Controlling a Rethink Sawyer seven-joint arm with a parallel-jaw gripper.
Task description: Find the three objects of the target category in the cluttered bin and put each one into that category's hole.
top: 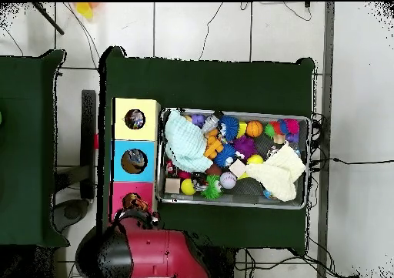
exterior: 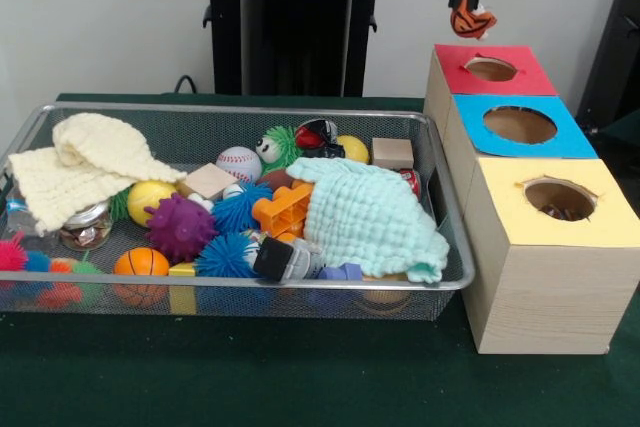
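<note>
1. Bin [exterior: 455, 277] clutter in front needs no attention for this step: the mint cloth [exterior: 370, 227], spiky balls and blocks lie well apart from the holes.
2. Yellow box [exterior: 560, 222] and blue box [exterior: 520, 127] are not the target, judging by the arm's position.
3. Red box [exterior: 490, 69] sits farthest, its hole open.
4. Gripper [exterior: 470, 15] hangs above that hole, clenched on a crumpled orange striped wrapper [exterior: 472, 23]; centre it over the opening, lower slightly, then release.
</note>
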